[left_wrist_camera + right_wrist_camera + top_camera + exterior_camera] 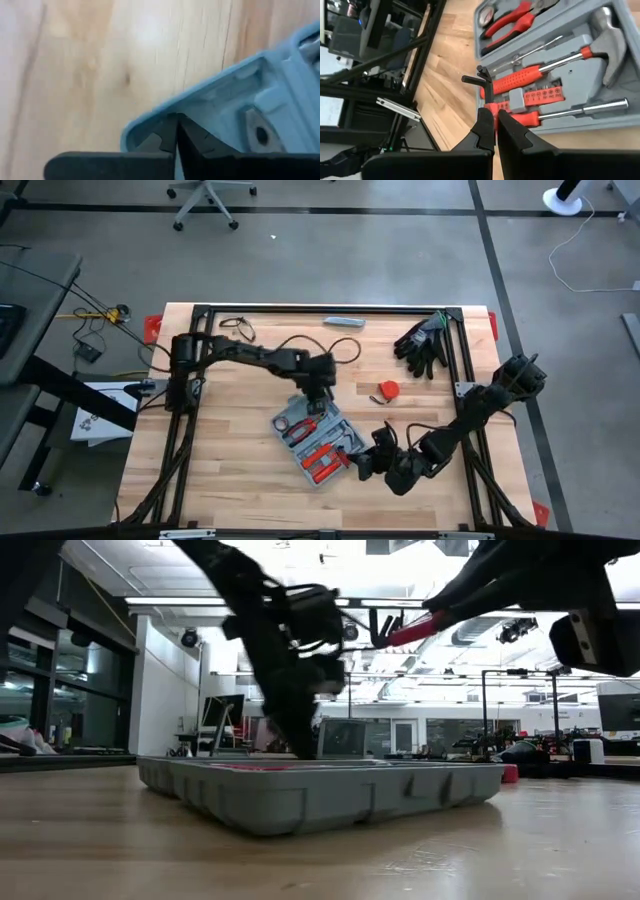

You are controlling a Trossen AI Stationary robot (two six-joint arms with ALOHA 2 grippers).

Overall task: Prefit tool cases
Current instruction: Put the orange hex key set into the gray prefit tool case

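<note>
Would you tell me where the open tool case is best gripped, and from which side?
Probably its raised rim wall, from above. The case lies open and flat on the table, too broad to span; only its thin upright edge suits a pinch. The left tool is shut at one rounded corner.

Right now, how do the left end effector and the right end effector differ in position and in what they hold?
The left end effector is down at the far edge of the open tool case, fingers shut on its rim; the right end effector is above the case's near right side. The left holds only the rim; the right is shut on a red-handled tool. Both are shut and at the case.
</note>
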